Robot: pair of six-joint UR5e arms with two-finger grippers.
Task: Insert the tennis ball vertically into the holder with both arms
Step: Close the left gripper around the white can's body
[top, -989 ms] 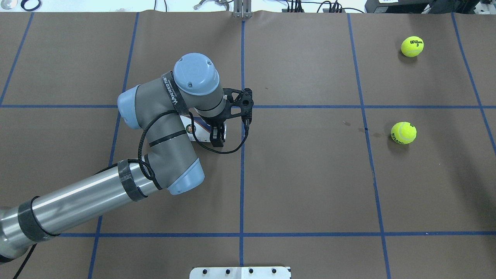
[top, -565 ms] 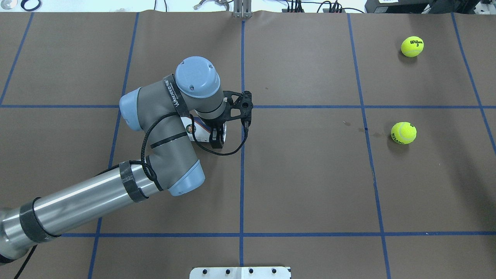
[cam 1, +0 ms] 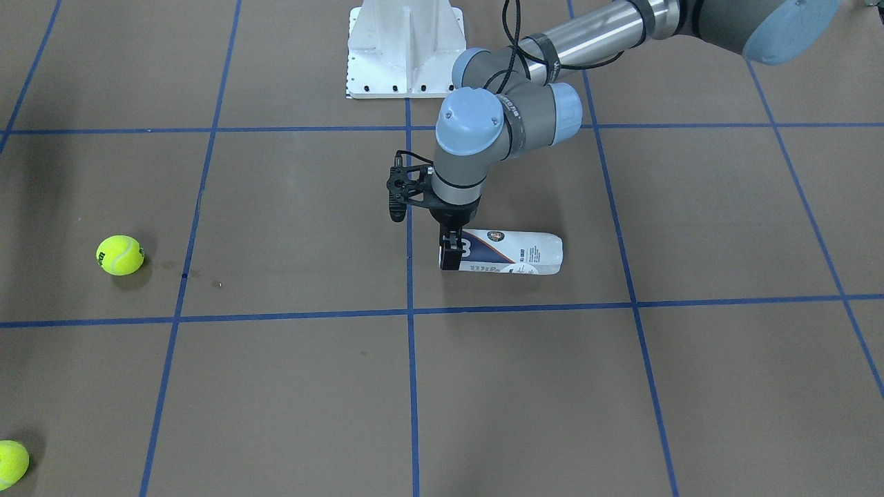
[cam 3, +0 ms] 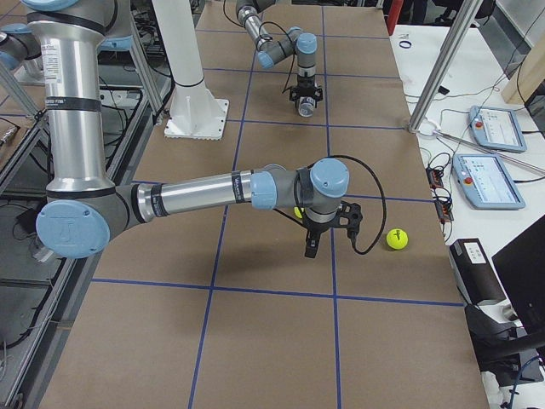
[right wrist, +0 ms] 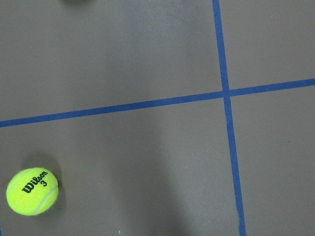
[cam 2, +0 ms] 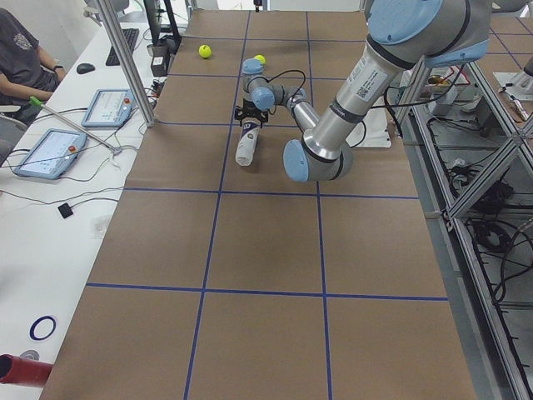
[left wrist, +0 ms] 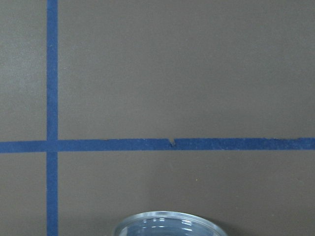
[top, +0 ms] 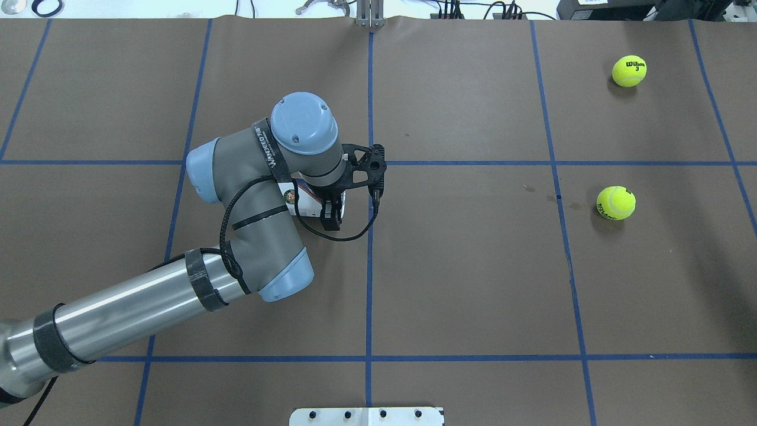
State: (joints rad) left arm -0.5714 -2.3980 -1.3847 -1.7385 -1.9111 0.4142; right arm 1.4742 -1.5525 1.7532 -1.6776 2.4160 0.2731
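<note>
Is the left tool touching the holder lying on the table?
Cannot tell. In the front-facing view the left tool overlaps the near end of the holder, but no view plainly shows contact or a gap.

Two balls out there: one tennis ball (top: pixel 629 71) upper right of the overhead view, another tennis ball (top: pixel 615 203) right below it. One holder (cam 1: pixel 514 254), centre frame. Two arms: left arm (top: pixel 254 225), right arm (cam 3: pixel 213 192). One white pedestal base (cam 1: pixel 404 48), top centre.
</note>
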